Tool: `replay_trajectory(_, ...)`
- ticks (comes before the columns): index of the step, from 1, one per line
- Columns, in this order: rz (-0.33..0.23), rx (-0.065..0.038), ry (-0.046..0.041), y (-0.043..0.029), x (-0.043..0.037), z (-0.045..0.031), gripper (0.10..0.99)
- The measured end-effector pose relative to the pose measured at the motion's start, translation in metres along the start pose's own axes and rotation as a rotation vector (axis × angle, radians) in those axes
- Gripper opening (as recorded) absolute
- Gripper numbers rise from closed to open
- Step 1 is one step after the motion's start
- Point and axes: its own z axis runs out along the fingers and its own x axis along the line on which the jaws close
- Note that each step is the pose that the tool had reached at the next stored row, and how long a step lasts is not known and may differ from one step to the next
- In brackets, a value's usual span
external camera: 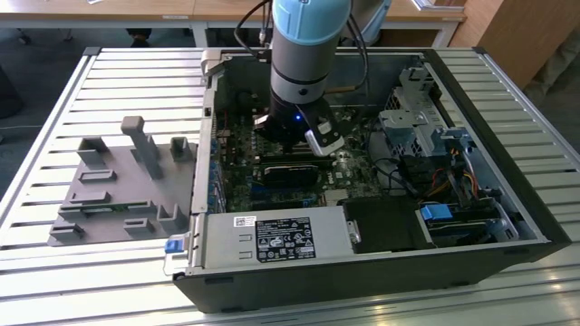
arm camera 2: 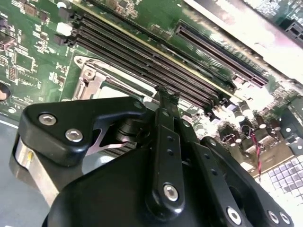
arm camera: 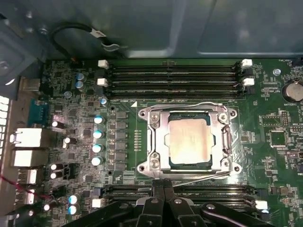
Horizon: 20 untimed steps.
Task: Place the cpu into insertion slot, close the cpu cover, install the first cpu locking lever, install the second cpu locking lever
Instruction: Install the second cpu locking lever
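So the arm is reaching down into the open PC case, with the gripper hanging just over the motherboard in the exterior view. In the first wrist view the fingertips are pressed flat together with no gap between them, so it's clenched and holding nothing that I can see. The second wrist view shows the same thing, both fingers meeting at a point right above the board.

The cpu is already sitting in the slot, just ahead of the fingertips. Its pale metal top shows through the square opening of the cover, and the cover lies flat down over it. One thin wire lever runs along the far side of the socket from the gripper, and another lever runs along the near side, right by the fingertips. Can't tell whether either is actually hooked down.

Past the socket from the gripper are the long RAM slots, and another bank sits just under the fingers. Outside the case, on the exterior view's left, a grey parts fixture sits on the slatted table. The power supply with its label is in the near corner of the case.
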Motion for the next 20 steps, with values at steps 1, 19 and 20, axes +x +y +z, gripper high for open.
replay_trajectory(1,0.0,-0.005,0.0001,-0.0011,0.0015,-0.0002,0.114)
replay_trajectory(19,0.0,-0.034,0.0008,-0.0043,0.0066,0.0107,0.114)
replay_trajectory(20,0.0,-0.035,0.0006,-0.0043,0.0071,0.0112,0.114)
